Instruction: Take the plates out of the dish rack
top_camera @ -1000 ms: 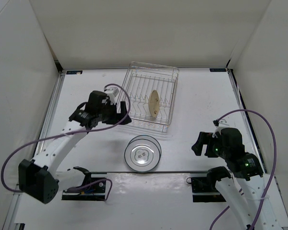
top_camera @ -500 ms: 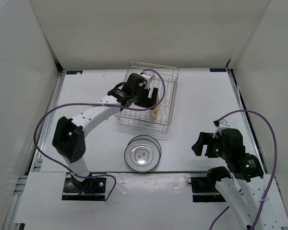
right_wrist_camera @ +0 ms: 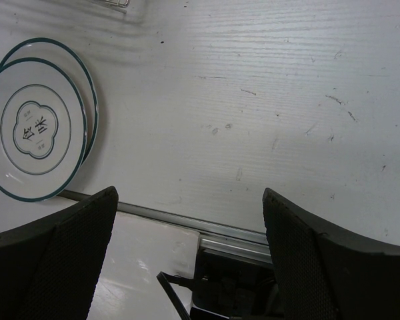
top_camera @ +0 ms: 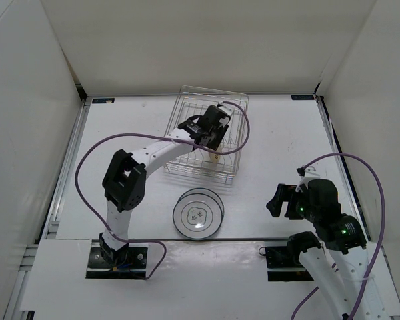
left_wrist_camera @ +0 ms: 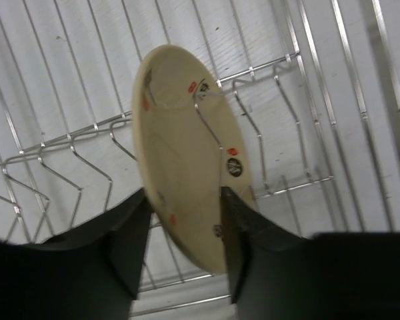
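A tan plate [left_wrist_camera: 187, 153] stands on edge between the wire dividers of the silver dish rack [top_camera: 239, 107]. My left gripper [left_wrist_camera: 184, 200] reaches down into the rack, one finger against each side of that plate, closing on it. From above only a sliver of the plate [top_camera: 215, 158] shows under the left gripper [top_camera: 212, 137]. Two white plates with dark rims [top_camera: 198, 213] lie stacked on the table in front of the rack, also seen in the right wrist view [right_wrist_camera: 37, 130]. My right gripper [right_wrist_camera: 189, 200] hangs open and holds nothing, low at the right [top_camera: 280, 200].
The rack's wire floor and dividers [left_wrist_camera: 67, 140] surround the left fingers closely. A metal rail [right_wrist_camera: 187, 223] runs along the near table edge under the right gripper. White walls enclose the table on three sides.
The left arm swung right from beside the rack to over it, then lowered onto the tan plate and narrowed its jaws around it. The right arm stayed still.
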`<state>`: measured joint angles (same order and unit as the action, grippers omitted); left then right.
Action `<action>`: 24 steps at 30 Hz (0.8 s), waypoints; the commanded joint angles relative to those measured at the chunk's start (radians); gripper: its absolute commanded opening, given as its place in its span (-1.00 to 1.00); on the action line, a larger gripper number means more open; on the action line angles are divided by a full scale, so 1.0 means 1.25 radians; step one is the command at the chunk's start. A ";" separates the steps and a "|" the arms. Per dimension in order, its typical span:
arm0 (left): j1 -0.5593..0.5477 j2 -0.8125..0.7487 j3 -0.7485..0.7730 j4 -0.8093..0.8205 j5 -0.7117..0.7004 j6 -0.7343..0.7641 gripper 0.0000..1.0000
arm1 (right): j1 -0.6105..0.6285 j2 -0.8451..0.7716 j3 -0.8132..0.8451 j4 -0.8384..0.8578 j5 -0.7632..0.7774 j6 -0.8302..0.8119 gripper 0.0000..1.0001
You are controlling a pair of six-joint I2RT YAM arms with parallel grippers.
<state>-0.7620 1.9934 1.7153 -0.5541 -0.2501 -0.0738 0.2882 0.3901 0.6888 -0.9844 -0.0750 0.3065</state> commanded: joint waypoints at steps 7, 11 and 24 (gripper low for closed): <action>-0.005 -0.018 0.032 -0.016 -0.075 0.031 -0.37 | -0.001 -0.015 -0.009 0.030 -0.006 -0.008 0.81; -0.025 -0.046 0.076 -0.022 -0.102 0.045 -0.78 | -0.001 -0.016 -0.009 0.030 -0.005 -0.007 0.81; -0.105 -0.257 0.058 0.025 -0.197 0.109 -1.00 | -0.001 -0.024 -0.010 0.032 -0.006 -0.006 0.81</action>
<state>-0.8715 1.8084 1.7947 -0.5819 -0.4614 0.0429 0.2882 0.3779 0.6888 -0.9844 -0.0753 0.3061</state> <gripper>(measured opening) 0.169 0.904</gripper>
